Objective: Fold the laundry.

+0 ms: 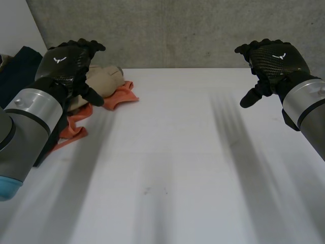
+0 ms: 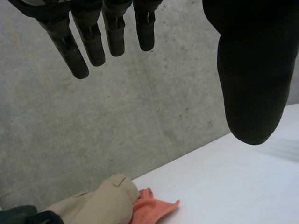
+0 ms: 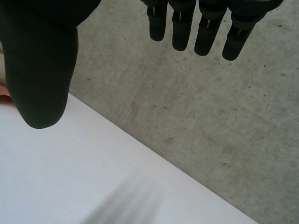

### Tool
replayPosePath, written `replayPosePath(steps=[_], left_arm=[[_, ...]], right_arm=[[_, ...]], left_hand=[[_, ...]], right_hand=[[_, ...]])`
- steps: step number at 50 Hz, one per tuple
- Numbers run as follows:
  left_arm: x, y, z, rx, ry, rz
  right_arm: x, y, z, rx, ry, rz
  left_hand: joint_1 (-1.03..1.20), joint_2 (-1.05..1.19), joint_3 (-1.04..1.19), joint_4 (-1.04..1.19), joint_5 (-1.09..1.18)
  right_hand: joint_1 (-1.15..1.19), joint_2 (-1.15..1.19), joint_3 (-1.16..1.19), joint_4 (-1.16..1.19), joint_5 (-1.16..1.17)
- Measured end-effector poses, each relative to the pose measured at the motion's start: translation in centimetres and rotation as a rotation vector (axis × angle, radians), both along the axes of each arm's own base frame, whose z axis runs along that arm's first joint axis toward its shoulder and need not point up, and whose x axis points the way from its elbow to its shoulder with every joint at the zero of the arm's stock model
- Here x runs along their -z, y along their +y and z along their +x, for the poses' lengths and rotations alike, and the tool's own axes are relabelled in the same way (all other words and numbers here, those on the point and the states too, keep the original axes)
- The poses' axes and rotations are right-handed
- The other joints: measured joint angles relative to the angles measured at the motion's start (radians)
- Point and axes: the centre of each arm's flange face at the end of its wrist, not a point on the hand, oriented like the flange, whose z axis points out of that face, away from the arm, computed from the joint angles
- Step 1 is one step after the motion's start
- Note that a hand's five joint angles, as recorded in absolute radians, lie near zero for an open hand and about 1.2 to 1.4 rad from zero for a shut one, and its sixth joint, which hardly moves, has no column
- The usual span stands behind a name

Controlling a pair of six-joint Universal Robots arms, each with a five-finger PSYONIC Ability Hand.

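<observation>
Three garments heaped at far-left edge of table (image 1: 177,168): tan garment (image 1: 104,79), orange cloth (image 1: 122,96) partly under it, dark garment (image 1: 18,71) further left. All likely soft, light, limp; will sag, may drag neighbours. Best hold: pinch exposed orange corner. Left hand (image 1: 68,63) hovers over pile, fingers straight, thumb apart, empty. Right hand (image 1: 271,61) well apart, spread, empty. Concrete wall (image 1: 177,30) behind; tangled pile main obstacle.

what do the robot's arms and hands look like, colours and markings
The left hand and right hand are black, with a woven sheen on the back and a small white mark. The fingers are slim, matte black rods; thumbs thicker, rounded. The left arm and right arm are smooth grey cylinders; the left carries a light-blue cap.
</observation>
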Motion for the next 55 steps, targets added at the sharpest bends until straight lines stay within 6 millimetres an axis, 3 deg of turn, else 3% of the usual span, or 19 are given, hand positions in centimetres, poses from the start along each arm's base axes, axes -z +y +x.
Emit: replayPosePath(steps=[7, 17, 26, 34, 37, 39, 40, 41, 42, 47, 51, 55], left_arm=[[0.5, -1.3, 1.5, -0.054, -0.007, 0.012], [2.6, -4.7, 4.3, -0.16, -0.089, 0.03], [8.6, -11.9, 8.6, -0.319, -0.433, -0.057], [13.8, -16.3, 12.2, -0.403, -0.659, -0.064], [15.2, -17.6, 13.0, -0.416, -0.681, -0.06], [15.5, -18.1, 13.1, -0.419, -0.68, -0.059], [15.6, -18.2, 13.1, -0.419, -0.678, -0.06], [15.6, -18.2, 13.1, -0.418, -0.674, -0.06], [15.3, -18.3, 13.0, -0.417, -0.663, -0.065], [12.4, -17.7, 11.6, -0.407, -0.571, -0.116], [7.8, -15.5, 8.4, -0.349, -0.399, -0.192], [4.4, -12.7, 4.8, -0.248, -0.245, -0.229]], right_arm=[[0.1, -0.1, 0.0, 0.001, 0.002, 0.003], [0.4, -0.2, 0.0, 0.0, 0.006, 0.007], [0.9, -0.3, 0.1, -0.002, 0.012, 0.021], [1.3, -0.5, 0.2, -0.003, 0.017, 0.034], [1.8, -0.6, 0.2, -0.003, 0.022, 0.045], [2.0, -0.7, 0.2, -0.002, 0.028, 0.049], [2.1, -0.7, 0.3, -0.002, 0.031, 0.051], [2.1, -0.7, 0.3, -0.002, 0.034, 0.052], [2.2, -0.8, 0.3, -0.002, 0.039, 0.052], [2.4, -0.8, 0.3, -0.002, 0.056, 0.051], [2.4, -0.9, 0.3, -0.001, 0.063, 0.045], [2.2, -1.0, 0.2, 0.001, 0.061, 0.039]], left_hand=[[-0.059, -0.073, -0.067, -0.074, -0.053], [-0.059, -0.073, -0.067, -0.074, -0.053], [-0.059, -0.073, -0.067, -0.074, -0.053], [-0.049, -0.066, -0.06, -0.066, -0.049], [0.207, 0.156, 0.156, 0.157, 0.158], [0.51, 0.447, 0.444, 0.448, 0.427], [0.698, 0.714, 0.69, 0.697, 0.657], [0.698, 0.714, 0.69, 0.697, 0.657], [0.794, 0.876, 0.872, 0.88, 0.833], [0.8, 0.911, 0.905, 0.918, 0.849], [0.8, 0.914, 0.91, 0.918, 0.849], [0.8, 0.915, 0.914, 0.918, 0.849]], right_hand=[[-0.021, -0.048, -0.058, -0.053, -0.046], [-0.021, -0.048, -0.058, -0.053, -0.046], [-0.021, -0.048, -0.058, -0.053, -0.046], [-0.021, -0.048, -0.058, -0.053, -0.046], [-0.021, -0.048, -0.058, -0.053, -0.046], [-0.021, -0.048, -0.058, -0.053, -0.046], [-0.021, -0.048, -0.058, -0.053, -0.046], [-0.021, -0.048, -0.058, -0.053, -0.046], [-0.021, -0.048, -0.058, -0.053, -0.046], [-0.021, -0.048, -0.058, -0.053, -0.046], [-0.021, -0.048, -0.058, -0.053, -0.046], [-0.021, -0.048, -0.058, -0.053, -0.046]])
